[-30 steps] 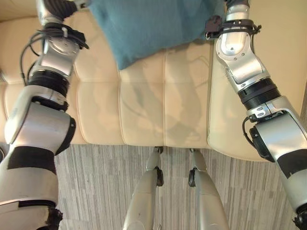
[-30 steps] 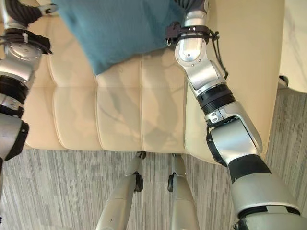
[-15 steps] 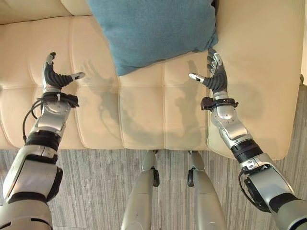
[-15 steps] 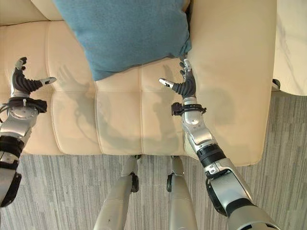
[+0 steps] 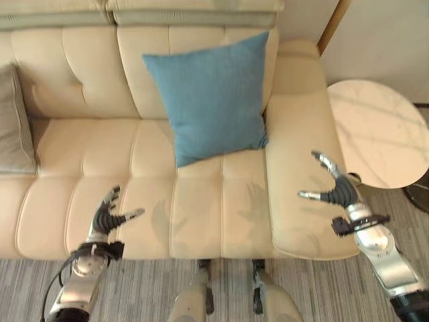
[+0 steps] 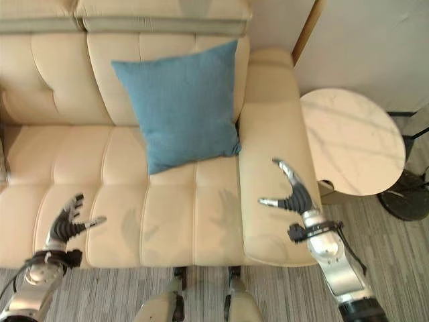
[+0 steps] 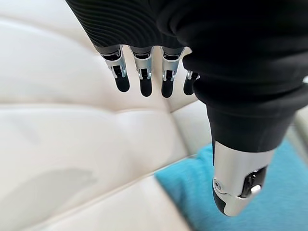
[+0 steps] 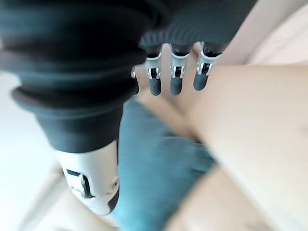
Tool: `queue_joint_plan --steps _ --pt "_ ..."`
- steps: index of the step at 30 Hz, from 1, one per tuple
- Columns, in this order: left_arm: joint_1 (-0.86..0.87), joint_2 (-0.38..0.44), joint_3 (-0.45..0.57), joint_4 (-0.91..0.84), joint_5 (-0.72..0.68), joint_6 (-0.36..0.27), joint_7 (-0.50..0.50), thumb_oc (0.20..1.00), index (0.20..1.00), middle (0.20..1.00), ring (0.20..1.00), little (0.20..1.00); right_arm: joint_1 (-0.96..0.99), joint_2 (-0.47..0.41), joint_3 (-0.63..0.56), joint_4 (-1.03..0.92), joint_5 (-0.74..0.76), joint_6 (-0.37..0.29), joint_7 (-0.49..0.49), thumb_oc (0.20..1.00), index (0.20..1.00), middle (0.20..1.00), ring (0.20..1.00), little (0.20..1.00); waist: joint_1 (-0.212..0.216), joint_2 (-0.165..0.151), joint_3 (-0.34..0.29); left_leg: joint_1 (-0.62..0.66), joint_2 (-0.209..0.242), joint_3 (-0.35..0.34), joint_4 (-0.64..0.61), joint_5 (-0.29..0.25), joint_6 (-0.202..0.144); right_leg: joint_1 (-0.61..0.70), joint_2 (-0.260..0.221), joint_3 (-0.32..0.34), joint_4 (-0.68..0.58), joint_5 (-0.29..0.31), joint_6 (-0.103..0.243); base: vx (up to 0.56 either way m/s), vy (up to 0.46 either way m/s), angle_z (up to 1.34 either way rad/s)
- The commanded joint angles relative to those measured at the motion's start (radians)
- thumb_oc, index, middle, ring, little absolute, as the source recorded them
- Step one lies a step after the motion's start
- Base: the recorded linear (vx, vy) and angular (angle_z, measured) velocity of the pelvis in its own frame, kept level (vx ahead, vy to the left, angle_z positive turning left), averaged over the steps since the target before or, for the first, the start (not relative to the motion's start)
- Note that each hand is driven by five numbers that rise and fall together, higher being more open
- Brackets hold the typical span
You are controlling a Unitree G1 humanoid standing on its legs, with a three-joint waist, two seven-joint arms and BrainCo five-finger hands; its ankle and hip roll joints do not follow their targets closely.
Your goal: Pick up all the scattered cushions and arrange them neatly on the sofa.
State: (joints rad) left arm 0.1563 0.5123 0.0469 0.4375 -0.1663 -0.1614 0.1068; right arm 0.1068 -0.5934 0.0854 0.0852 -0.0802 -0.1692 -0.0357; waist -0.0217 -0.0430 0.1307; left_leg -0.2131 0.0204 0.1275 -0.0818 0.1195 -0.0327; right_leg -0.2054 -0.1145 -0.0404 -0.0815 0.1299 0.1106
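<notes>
Blue cushion set on the sofa, both hands empty.

The blue cushion [image 5: 209, 97] leans upright against the backrest of the cream sofa [image 5: 80, 74], near its right armrest, with a grey cushion [image 5: 13, 127] at the far left edge. The left hand [image 5: 106, 218] and right hand [image 5: 335, 188] hover near the seat's front, well apart from the blue cushion, fingers spread and holding nothing. The cushion looks light, soft and squashy, likely best gripped by two opposite edges. A round marble side table [image 5: 379, 131] stands beside the armrest.
</notes>
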Motion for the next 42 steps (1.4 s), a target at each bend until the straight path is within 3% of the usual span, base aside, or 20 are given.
queue_joint_plan --steps 1,6,8,9,11,13,16,18,19,23,25,26,27,28,30,31,35,42 --pt "0.021 -0.026 0.024 0.164 0.106 0.01 -0.045 1.0 1.0 1.0 1.0 1.0 0.044 0.065 0.0 0.214 -0.057 0.019 0.044 1.0 1.0 1.0 1.0 1.0 -0.029 -0.024 -0.069 0.138 0.008 0.023 0.005 -0.131 -0.019 0.028 -0.09 -0.016 0.005 0.01 0.099 0.01 0.17 -0.23" --pt "0.043 -0.05 0.025 0.267 0.118 0.015 -0.042 1.0 1.0 1.0 1.0 1.0 0.052 0.096 0.014 0.35 -0.084 0.037 0.026 1.0 1.0 1.0 1.0 1.0 -0.037 -0.03 -0.072 0.176 -0.002 0.065 0.001 -0.151 -0.008 0.02 -0.083 0.015 -0.005 0.036 0.114 -0.07 0.088 -0.31" --pt "0.03 -0.04 0.034 0.295 0.095 0.011 -0.029 1.0 1.0 1.0 1.0 1.0 0.035 0.114 0.024 0.383 -0.064 0.038 0.017 1.0 1.0 1.0 1.0 1.0 -0.046 -0.04 -0.046 0.167 0.0 0.099 0.008 -0.139 -0.004 -0.017 -0.078 0.021 0.011 0.094 0.128 -0.25 0.025 -0.52" --pt "0.017 -0.03 0.039 0.301 0.082 0.01 -0.023 1.0 1.0 1.0 1.0 1.0 0.025 0.129 0.027 0.407 -0.045 0.042 0.011 1.0 1.0 1.0 1.0 1.0 -0.04 -0.04 -0.026 0.156 0.009 0.115 0.022 -0.131 -0.002 -0.03 -0.074 -0.012 0.046 0.083 0.121 -0.39 -0.007 -1.23" --pt "0.004 -0.014 0.052 0.296 0.046 0.013 -0.007 1.0 1.0 1.0 1.0 1.0 0.021 0.156 0.032 0.437 -0.003 0.045 0.008 1.0 1.0 1.0 1.0 1.0 -0.026 -0.028 0.003 0.126 0.034 0.132 0.039 -0.102 0.002 -0.021 -0.067 -0.075 0.177 -0.007 0.087 -0.4 0.007 -0.98" --pt "-0.001 -0.006 0.073 0.307 0.015 0.02 0.007 1.0 1.0 1.0 1.0 1.0 0.031 0.174 0.022 0.463 0.035 0.045 -0.004 1.0 1.0 1.0 1.0 1.0 -0.014 -0.013 0.01 0.114 0.055 0.139 0.032 -0.076 0.013 0.004 -0.044 -0.065 0.368 -0.097 0.067 -0.29 0.005 -0.05" --pt "0.024 -0.007 0.085 0.31 0.011 0.022 0.006 1.0 1.0 1.0 1.0 1.0 0.061 0.185 -0.006 0.459 0.057 0.047 -0.007 1.0 1.0 1.0 1.0 1.0 -0.001 -0.006 0.0 0.099 0.069 0.134 0.024 -0.047 0.011 0.053 -0.006 -0.028 0.515 -0.137 0.051 -0.18 -0.101 -0.21" --pt "0.038 -0.021 0.083 0.319 0.001 0.018 0.0 1.0 1.0 1.0 1.0 1.0 0.067 0.192 -0.02 0.462 0.085 0.048 -0.007 1.0 1.0 1.0 1.0 1.0 0.015 -0.029 -0.019 0.07 0.068 0.132 0.029 -0.026 -0.005 0.171 0.032 -0.029 0.343 -0.243 0.028 -0.17 -0.272 -0.12" --pt "0.031 -0.027 0.082 0.335 -0.007 0.019 0.004 1.0 1.0 1.0 1.0 1.0 0.046 0.18 -0.018 0.474 0.107 0.047 -0.02 1.0 1.0 1.0 1.0 1.0 0.029 -0.032 -0.019 0.003 0.094 0.134 0.039 0.034 -0.032 0.183 0.07 -0.002 0.231 -0.275 -0.002 -0.2 -0.276 -0.11" --pt "0.014 -0.032 0.071 0.344 -0.011 0.016 0.007 1.0 1.0 1.0 1.0 1.0 0.036 0.144 -0.028 0.474 0.109 0.05 -0.031 1.0 1.0 1.0 1.0 1.0 0.028 -0.013 -0.014 -0.056 0.127 0.121 0.013 0.099 -0.07 0.164 0.104 -0.004 0.139 -0.252 -0.024 -0.22 -0.2 -0.39" --pt "0.008 -0.034 0.066 0.342 -0.018 0.013 0.006 1.0 1.0 1.0 1.0 1.0 0.028 0.13 -0.031 0.48 0.108 0.051 -0.038 1.0 1.0 1.0 1.0 1.0 0.029 -0.011 -0.005 -0.073 0.128 0.105 0.016 0.1 -0.076 0.152 0.101 -0.013 0.134 -0.244 -0.026 -0.27 -0.114 0.0" --pt "-0.003 -0.036 0.066 0.334 -0.03 0.008 0.004 1.0 1.0 1.0 1.0 1.0 0.019 0.111 -0.037 0.479 0.109 0.052 -0.048 1.0 1.0 1.0 1.0 1.0 0.023 -0.023 0.016 -0.088 0.088 0.023 0.099 0.029 -0.065 0.119 0.085 -0.03 0.133 -0.21 -0.024 -0.37 -0.138 0.12" --pt "-0.001 -0.037 0.069 0.329 -0.034 0.005 0.003 1.0 1.0 1.0 1.0 1.0 0.023 0.112 -0.041 0.479 0.112 0.05 -0.046 1.0 1.0 1.0 1.0 1.0 0.013 -0.035 0.018 -0.069 0.072 0.007 0.153 -0.032 -0.06 0.105 0.068 -0.038 0.129 -0.187 -0.023 -0.45 -0.15 0.14" --pt "-0.088 -0.009 0.065 0.461 -0.045 0.029 -0.017 1.0 1.0 1.0 1.0 1.0 0.015 0.1 -0.028 0.482 0.113 0.054 -0.031 1.0 1.0 1.0 1.0 1.0 -0.011 -0.044 0.009 -0.035 0.072 0.024 0.188 -0.079 -0.06 0.095 0.059 -0.037 0.124 -0.17 -0.019 -0.19 -0.058 0.2" --pt "-0.129 0.019 0.055 0.497 -0.03 0.025 -0.01 1.0 1.0 1.0 1.0 1.0 -0.001 0.093 -0.011 0.498 0.113 0.064 -0.024 1.0 1.0 1.0 1.0 1.0 -0.033 -0.053 -0.014 0.034 0.056 0.031 0.224 -0.153 -0.049 0.104 0.052 -0.026 0.103 -0.16 -0.019 -0.05 0.007 0.37" --pt "-0.129 0.016 0.057 0.514 -0.038 0.028 -0.013 1.0 1.0 1.0 1.0 1.0 0.002 0.092 -0.003 0.501 0.114 0.068 -0.018 1.0 1.0 1.0 1.0 1.0 -0.04 -0.047 -0.023 0.073 0.055 0.034 0.205 -0.164 -0.045 0.111 0.059 -0.026 0.1 -0.163 -0.019 0.01 0.043 0.18" --pt "-0.154 0.03 0.036 0.611 -0.008 0.05 -0.034 1.0 1.0 1.0 1.0 1.0 -0.012 0.092 -0.007 0.564 0.126 0.084 -0.018 1.0 1.0 1.0 1.0 1.0 -0.082 -0.015 -0.11 0.204 0.07 0.106 0.024 -0.121 -0.06 0.147 0.088 -0.041 0.044 -0.144 -0.007 0.08 0.084 0.03" --pt "-0.169 0.034 0.046 0.664 -0.001 0.06 -0.027 1.0 1.0 1.0 1.0 1.0 -0.03 0.102 0.004 0.587 0.13 0.087 -0.021 1.0 1.0 1.0 1.0 1.0 -0.081 -0.01 -0.138 0.239 0.065 0.115 -0.005 -0.125 -0.061 0.175 0.085 -0.031 0.002 -0.114 0.003 0.0 0.065 -0.09"
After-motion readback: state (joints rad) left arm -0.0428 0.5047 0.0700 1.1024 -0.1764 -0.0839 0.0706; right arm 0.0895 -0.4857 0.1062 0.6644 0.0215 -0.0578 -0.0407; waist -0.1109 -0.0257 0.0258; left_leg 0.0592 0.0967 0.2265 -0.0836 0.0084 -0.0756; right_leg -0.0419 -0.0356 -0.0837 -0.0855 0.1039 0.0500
